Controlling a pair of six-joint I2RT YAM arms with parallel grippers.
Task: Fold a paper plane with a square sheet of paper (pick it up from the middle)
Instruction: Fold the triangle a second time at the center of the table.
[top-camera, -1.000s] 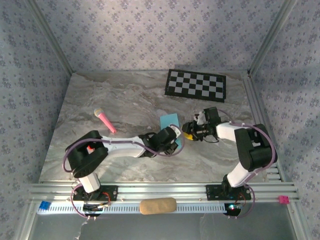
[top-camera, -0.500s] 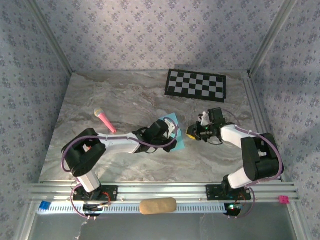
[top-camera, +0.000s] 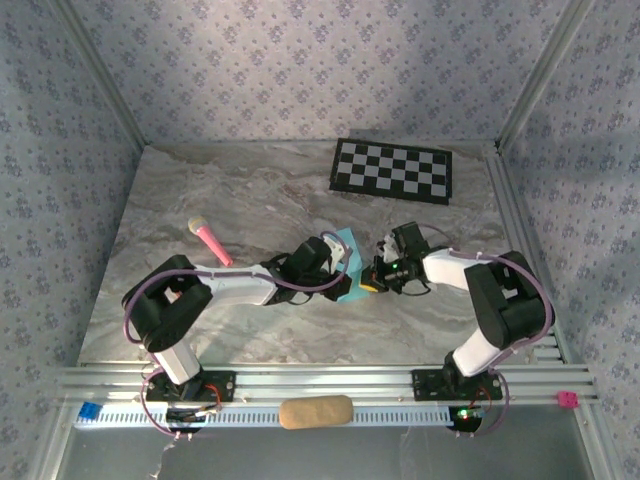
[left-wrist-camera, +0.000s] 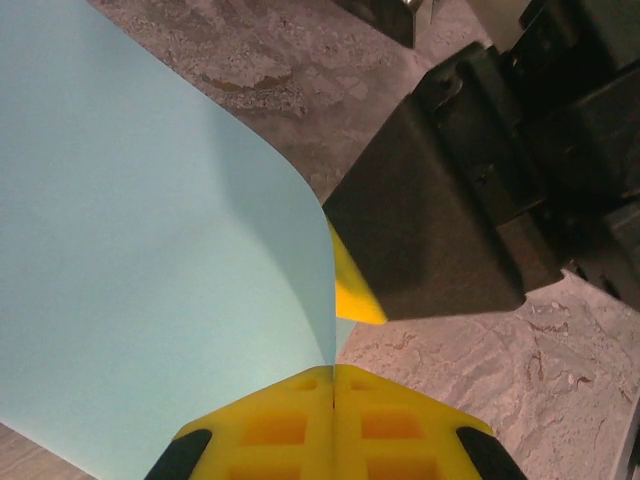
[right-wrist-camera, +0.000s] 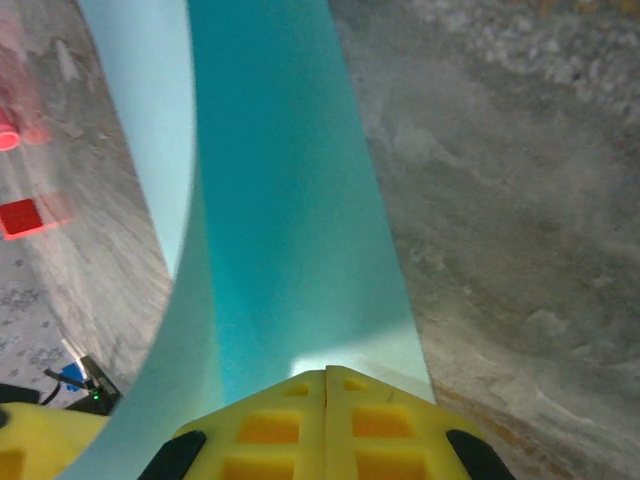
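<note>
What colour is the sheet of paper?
The paper is light blue, clearest in the left wrist view.

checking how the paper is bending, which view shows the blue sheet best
Left wrist: the blue sheet shows as a broad curved face, edge clear. Right wrist sees a narrow curled strip of it; top external, a small distant patch.

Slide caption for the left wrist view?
Left gripper alone pinches the curled square sheet of paper.
</note>
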